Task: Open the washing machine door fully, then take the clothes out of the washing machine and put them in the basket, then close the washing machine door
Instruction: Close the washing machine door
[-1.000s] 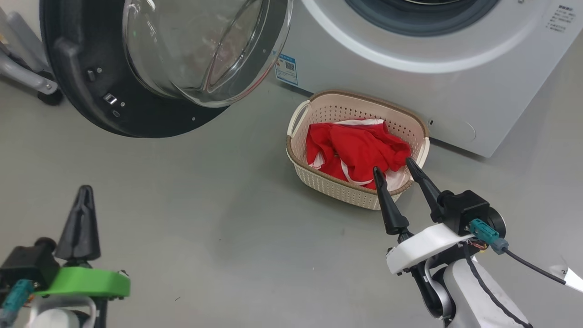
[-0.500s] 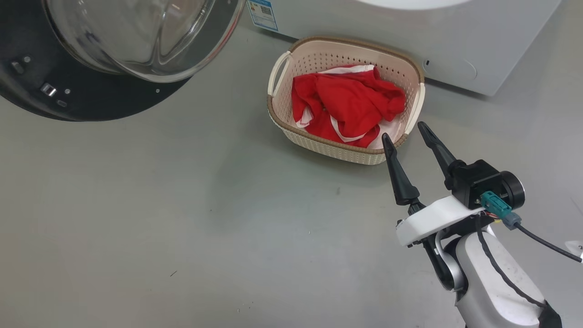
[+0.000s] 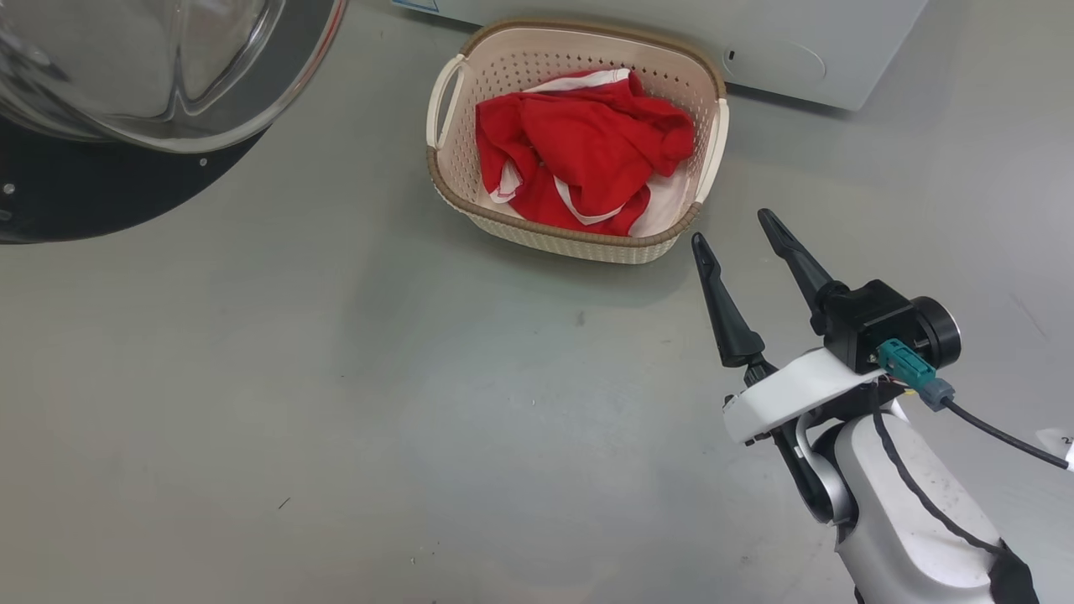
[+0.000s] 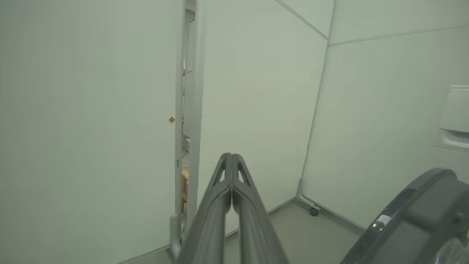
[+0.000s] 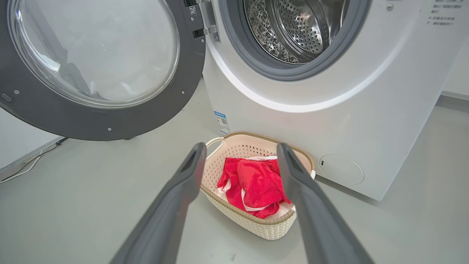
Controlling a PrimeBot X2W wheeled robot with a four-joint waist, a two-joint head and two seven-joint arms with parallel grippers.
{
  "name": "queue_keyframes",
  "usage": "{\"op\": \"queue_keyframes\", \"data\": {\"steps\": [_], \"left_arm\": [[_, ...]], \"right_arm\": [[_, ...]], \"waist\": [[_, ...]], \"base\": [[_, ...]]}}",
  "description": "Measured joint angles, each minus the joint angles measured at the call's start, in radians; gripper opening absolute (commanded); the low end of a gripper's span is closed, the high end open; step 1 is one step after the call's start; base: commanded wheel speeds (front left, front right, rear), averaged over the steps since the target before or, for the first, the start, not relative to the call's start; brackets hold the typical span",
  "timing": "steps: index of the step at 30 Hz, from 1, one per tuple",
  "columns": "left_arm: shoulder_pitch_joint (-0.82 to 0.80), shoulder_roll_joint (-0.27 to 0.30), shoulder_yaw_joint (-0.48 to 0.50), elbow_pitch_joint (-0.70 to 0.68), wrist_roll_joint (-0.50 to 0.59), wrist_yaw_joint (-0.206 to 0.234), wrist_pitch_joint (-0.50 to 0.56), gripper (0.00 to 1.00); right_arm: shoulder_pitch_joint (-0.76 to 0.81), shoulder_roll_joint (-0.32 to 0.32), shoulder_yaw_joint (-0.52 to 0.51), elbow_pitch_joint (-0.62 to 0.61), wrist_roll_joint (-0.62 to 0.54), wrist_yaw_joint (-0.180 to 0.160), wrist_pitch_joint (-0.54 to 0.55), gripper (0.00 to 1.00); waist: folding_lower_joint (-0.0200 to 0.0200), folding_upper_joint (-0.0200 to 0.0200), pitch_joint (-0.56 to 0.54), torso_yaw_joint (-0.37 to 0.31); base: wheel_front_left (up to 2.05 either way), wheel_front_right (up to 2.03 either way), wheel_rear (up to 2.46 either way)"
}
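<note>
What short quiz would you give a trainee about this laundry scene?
1. True or false: the red clothes lie inside the cream basket.
2. The washing machine door is: A) shut; B) swung open; C) taken off.
3. Which is shut, the left gripper or the right gripper?
Key: 1 true. 2 B, the steel drum is exposed. 3 the left gripper; the right one is open and empty.
</note>
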State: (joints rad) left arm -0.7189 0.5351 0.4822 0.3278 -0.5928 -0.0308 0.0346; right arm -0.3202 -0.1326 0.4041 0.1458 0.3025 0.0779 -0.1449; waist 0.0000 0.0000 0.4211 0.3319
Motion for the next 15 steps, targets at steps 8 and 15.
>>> {"op": "queue_keyframes", "data": {"steps": [8,15], "left_arm": [[-0.146,0.019,0.085,0.182,-0.130,0.071,0.124,0.00],[-0.265,0.020,0.213,0.311,-0.247,0.135,0.186,0.00]], "right_arm": [[-0.002,0.000,0.002,-0.002,0.000,0.000,0.000,1.00],[-0.022,0.003,0.016,-0.002,-0.006,0.003,0.000,1.00]], "waist": [[0.0000,0.0000,0.015,-0.038],[0.0000,0.0000,0.026,-0.068]], "base": [[0.00,0.00,0.00],[0.00,0.00,0.00]]}}
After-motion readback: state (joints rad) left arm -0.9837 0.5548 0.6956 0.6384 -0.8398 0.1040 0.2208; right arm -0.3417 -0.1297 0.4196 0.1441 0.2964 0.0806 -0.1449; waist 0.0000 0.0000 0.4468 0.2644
